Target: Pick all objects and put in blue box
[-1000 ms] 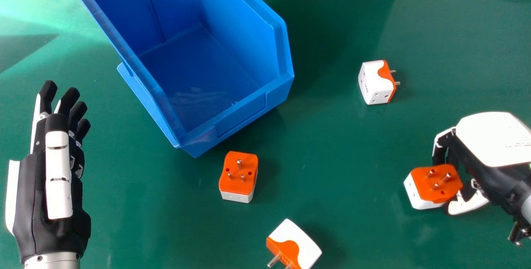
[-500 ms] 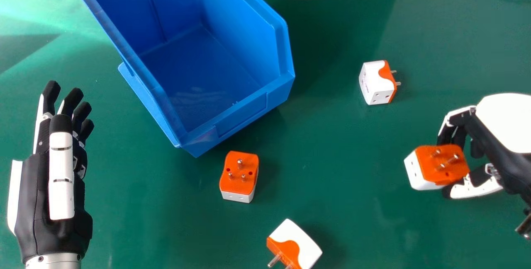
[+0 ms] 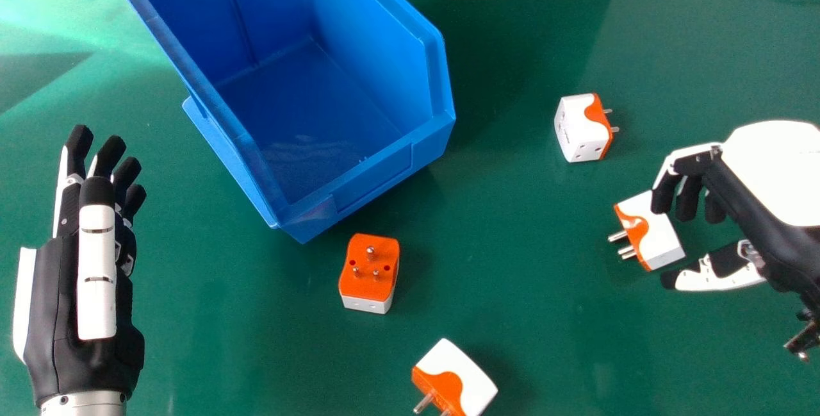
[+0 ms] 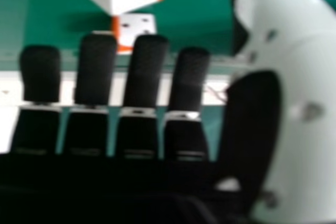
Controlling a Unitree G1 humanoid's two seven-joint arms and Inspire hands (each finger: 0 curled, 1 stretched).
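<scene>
Left hand point(image 3: 80, 365), left of frame, was black with white thumb cover point(image 3: 97, 288), silver wrist point(image 3: 83, 403), small screws. Right hand point(image 3: 753, 201), right of frame, had rounded white shell point(image 3: 778, 166), black body.

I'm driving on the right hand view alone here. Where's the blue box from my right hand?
Observer: The blue box is to the left of your right hand.
Operator: And the plug adapter between the fingers and thumb, which way do its pins point?
Observer: That adapter has its pins toward the robot's left.
Operator: Where's the left hand?
Observer: The left hand is at the far left of the head view, its fingers open.
</scene>
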